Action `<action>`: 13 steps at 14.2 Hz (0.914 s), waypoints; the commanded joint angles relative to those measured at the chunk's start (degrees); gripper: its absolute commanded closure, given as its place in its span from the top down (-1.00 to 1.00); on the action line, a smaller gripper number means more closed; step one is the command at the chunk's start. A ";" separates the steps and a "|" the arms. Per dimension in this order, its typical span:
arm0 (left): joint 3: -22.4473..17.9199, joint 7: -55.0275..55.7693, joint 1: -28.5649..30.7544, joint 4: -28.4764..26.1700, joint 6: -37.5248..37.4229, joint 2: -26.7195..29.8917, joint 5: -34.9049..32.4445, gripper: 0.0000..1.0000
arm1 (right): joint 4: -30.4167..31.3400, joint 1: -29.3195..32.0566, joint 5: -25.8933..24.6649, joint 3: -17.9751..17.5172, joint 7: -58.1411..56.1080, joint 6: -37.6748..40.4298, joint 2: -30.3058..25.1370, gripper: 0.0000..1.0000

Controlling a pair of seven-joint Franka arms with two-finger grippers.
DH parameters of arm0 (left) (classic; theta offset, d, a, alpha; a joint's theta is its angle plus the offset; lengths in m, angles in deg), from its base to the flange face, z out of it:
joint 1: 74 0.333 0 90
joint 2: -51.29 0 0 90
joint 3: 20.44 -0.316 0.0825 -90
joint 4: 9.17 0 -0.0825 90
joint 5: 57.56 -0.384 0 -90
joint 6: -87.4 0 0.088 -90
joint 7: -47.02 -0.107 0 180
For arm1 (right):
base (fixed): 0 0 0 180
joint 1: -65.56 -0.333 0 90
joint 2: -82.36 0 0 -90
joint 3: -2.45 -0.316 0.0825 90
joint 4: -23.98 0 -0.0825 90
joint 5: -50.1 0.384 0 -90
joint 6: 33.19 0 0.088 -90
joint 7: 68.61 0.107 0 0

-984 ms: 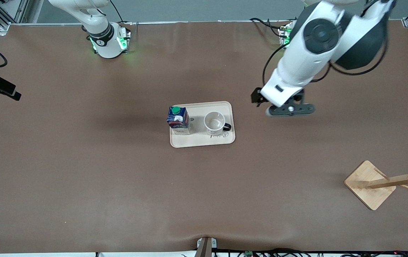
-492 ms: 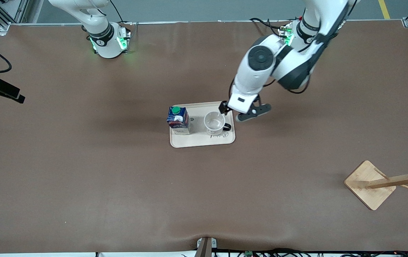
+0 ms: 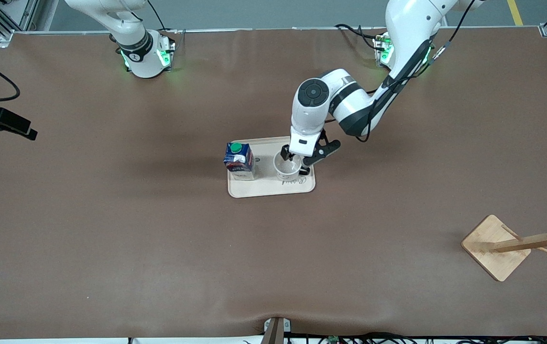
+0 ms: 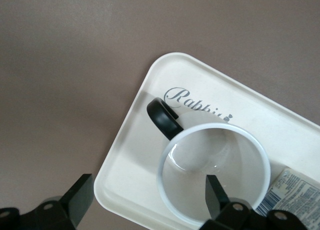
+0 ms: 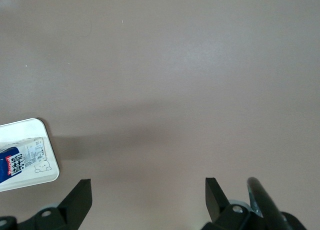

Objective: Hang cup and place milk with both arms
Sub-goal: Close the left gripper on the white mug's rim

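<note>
The cup [image 3: 287, 168], a white mug with a black loop handle [image 4: 162, 116], stands upright on a cream tray [image 3: 264, 188]. The milk [image 3: 239, 160], a dark blue carton with a green cap, stands beside it on the tray, toward the right arm's end. My left gripper [image 3: 296, 162] is open just over the cup. In the left wrist view [image 4: 147, 185] one finger is over the cup's [image 4: 215, 175] opening and the other is outside the tray's [image 4: 200, 85] edge, with the handle-side wall between them. My right gripper [image 5: 147, 182] is open and empty over bare table. The milk [image 5: 17, 162] shows at that view's edge.
A wooden mug rack [image 3: 512, 243] with pegs stands on a square base near the front camera at the left arm's end of the table. The brown table mat runs wide around the tray. A corner of the milk [image 4: 295, 197] shows beside the cup.
My left arm has moved a short way from beside the tray and brought its open gripper down over the cup. The cup and milk have not moved.
</note>
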 commanded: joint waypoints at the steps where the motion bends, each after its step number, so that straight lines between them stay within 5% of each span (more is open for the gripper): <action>1: -0.08 2.11 -0.15 0.66 2.67 -1.18 -1.37 0.75 | -1.11 0.20 0.81 -0.15 -0.29 -1.06 1.39 1.00; 5: -0.26 5.01 -0.33 0.66 6.73 -3.91 -1.98 0.23 | -1.11 -0.50 0.81 -0.23 -0.29 -3.45 2.61 1.00; 9: -0.52 5.10 -0.06 1.01 8.92 -4.61 -3.21 -1.00 | -0.93 -1.03 3.88 -0.15 -0.29 -4.94 3.15 1.00; 13: -0.52 3.27 2.30 1.72 7.88 0.64 -5.50 -1.00 | -0.41 -0.15 5.30 -0.06 0.06 -3.97 3.76 1.00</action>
